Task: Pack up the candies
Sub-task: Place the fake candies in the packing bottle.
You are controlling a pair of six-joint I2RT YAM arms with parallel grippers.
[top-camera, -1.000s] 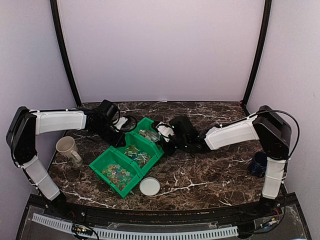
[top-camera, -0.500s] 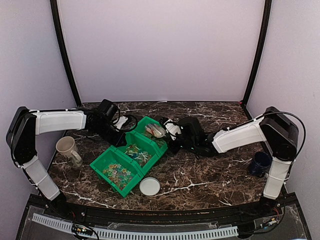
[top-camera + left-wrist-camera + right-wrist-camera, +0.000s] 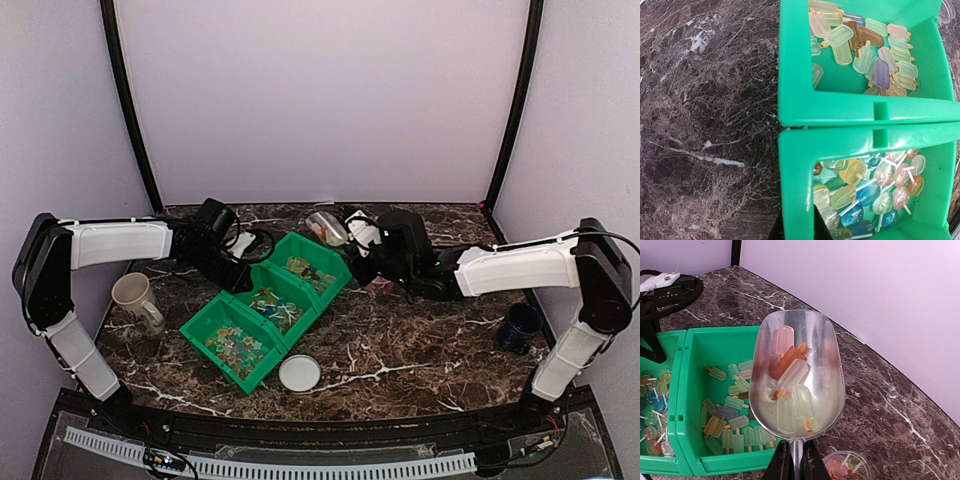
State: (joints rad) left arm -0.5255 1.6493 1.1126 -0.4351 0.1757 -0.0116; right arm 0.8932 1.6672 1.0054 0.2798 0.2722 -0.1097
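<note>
A green three-compartment bin (image 3: 296, 325) lies diagonally on the marble table. Popsicle-shaped candies (image 3: 865, 50) fill its far compartment and lollipop candies (image 3: 870, 185) the middle one. More candies (image 3: 235, 345) lie in the near one. My left gripper (image 3: 243, 272) (image 3: 800, 231) is shut on the bin's wall, one finger on each side. My right gripper (image 3: 352, 238) (image 3: 796, 452) is shut on the handle of a metal scoop (image 3: 324, 228) (image 3: 797, 375). The scoop is level above the bin's far corner and carries several popsicle candies (image 3: 792, 390).
A small clear tub (image 3: 847, 467) with candies in it stands under the right wrist. A white round lid (image 3: 299, 373) lies near the bin's front. A cream mug (image 3: 135, 298) stands at the left, a dark blue mug (image 3: 520, 327) at the right.
My right gripper has lifted the scoop out of the far compartment with candies in it, moving back and to the right. The left arm and the bin have stayed put.
</note>
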